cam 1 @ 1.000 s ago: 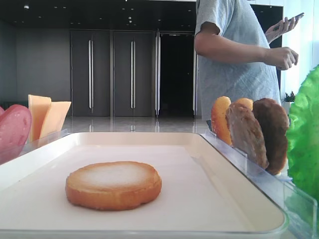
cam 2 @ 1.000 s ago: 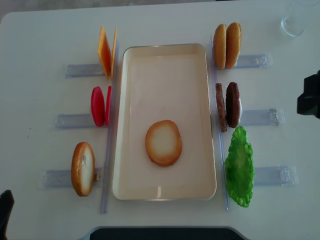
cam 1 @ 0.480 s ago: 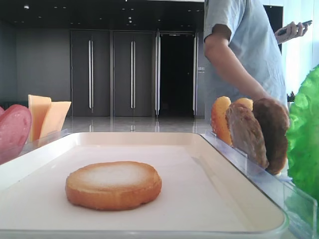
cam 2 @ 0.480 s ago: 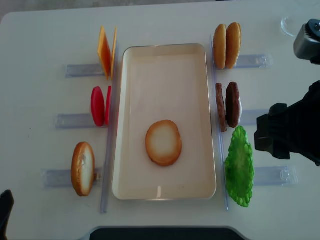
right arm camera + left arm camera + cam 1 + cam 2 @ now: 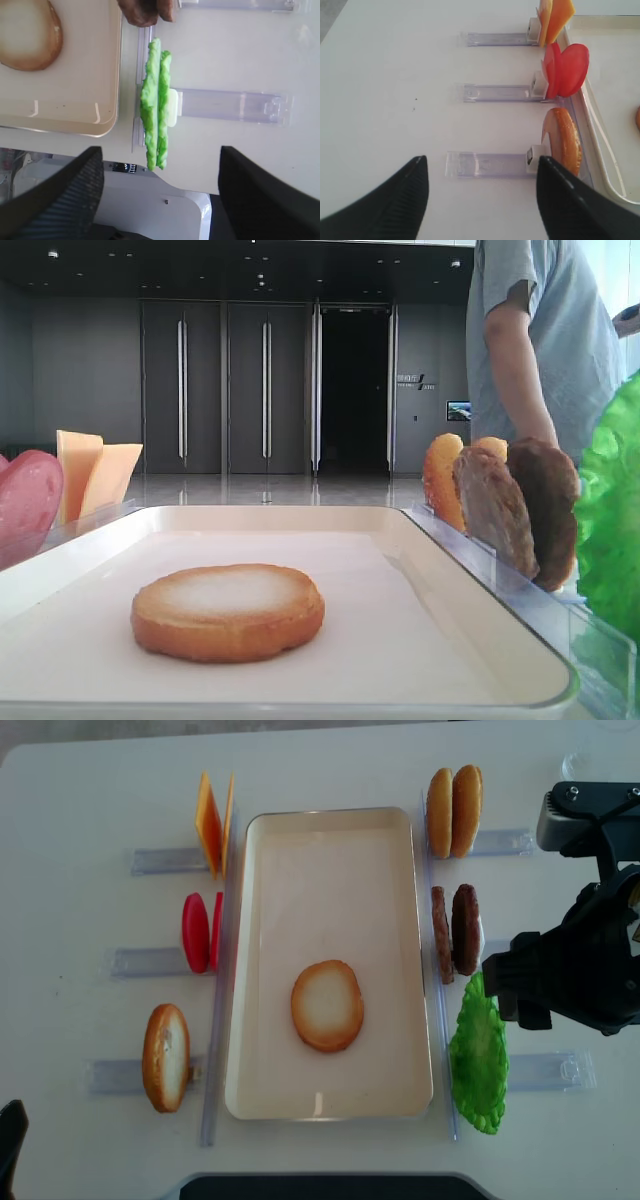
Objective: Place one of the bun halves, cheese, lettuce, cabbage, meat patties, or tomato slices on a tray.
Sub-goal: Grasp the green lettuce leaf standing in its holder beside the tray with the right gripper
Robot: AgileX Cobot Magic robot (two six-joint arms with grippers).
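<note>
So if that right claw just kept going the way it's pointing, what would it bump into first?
Most likely the lettuce, standing on edge in its clear holder. It sits between the right gripper's open jaws, though depth is hard to judge.

Lobby-like indoor hall: tall dark double doors (image 5: pixel 223 387) with long vertical handles, polished reflective floor (image 5: pixel 270 490).

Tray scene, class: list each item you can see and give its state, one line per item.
tray: holds one bun half
bun half: flat, pale face up
lettuce: upright in holder
meat patties: upright in holder
tomato slices: upright in holder
right gripper: open, above lettuce
</note>
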